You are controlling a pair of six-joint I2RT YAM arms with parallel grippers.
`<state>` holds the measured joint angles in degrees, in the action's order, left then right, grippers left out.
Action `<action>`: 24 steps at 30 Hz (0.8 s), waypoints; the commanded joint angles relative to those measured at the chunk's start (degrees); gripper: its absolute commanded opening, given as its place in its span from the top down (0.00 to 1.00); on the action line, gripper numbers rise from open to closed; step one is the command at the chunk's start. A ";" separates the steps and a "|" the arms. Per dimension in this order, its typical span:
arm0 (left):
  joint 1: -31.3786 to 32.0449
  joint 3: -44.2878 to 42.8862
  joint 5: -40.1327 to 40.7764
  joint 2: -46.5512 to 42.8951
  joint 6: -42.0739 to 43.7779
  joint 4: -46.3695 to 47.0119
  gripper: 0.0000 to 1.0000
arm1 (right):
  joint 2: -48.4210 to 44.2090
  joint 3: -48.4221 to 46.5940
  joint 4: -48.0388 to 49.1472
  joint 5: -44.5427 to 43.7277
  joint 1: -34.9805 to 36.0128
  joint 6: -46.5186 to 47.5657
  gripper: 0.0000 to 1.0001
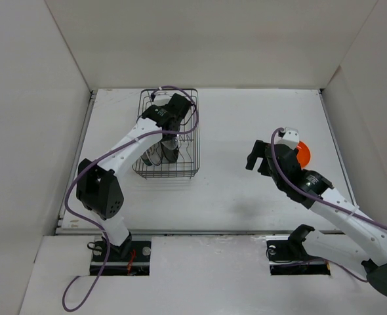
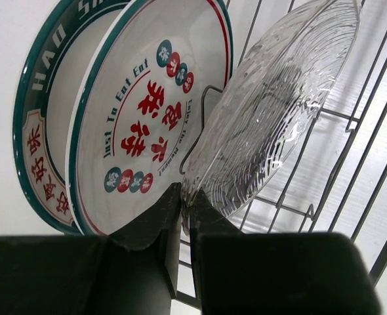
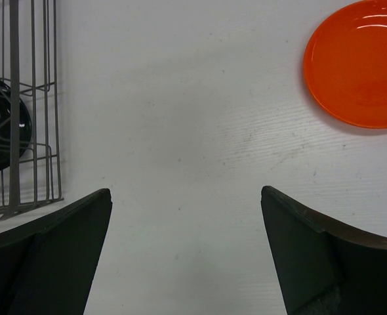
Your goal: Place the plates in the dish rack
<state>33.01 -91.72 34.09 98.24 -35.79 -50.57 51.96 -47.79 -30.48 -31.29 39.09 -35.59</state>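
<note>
The dish rack stands at the back left of the table. My left gripper reaches into it and is shut on the upper rim of the clear glass plate, which stands tilted on edge among the rack wires; the jaws pinch its edge. Beside it stand the white plate with red characters and the dark-rimmed plate. The black plate sits in the rack. The orange plate lies flat on the table, also in the right wrist view. My right gripper is open and empty above bare table, left of the orange plate.
White walls enclose the table on the left, back and right. The rack's corner shows at the left of the right wrist view. Purple cables run along both arms.
</note>
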 commanded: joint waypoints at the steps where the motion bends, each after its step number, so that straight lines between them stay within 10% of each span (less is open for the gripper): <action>1: 0.30 -1.00 -1.12 -0.94 1.51 0.91 0.97 | -0.90 0.33 1.65 -0.70 0.55 0.44 0.00; 5: 0.30 -0.47 -2.27 -1.47 2.13 1.44 0.71 | -0.90 0.33 1.65 -0.70 0.55 0.97 0.00; 19: 0.30 2.43 -9.04 -4.98 4.94 3.28 0.72 | 0.68 0.33 2.18 -0.18 0.55 0.97 0.00; 24: 0.30 3.66 -10.88 -7.61 6.00 3.81 0.30 | 1.29 0.33 2.71 -0.18 0.55 0.97 0.00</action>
<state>33.01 -88.86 24.12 95.37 -30.59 -47.37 52.95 -47.77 -30.41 -31.24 39.09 -35.16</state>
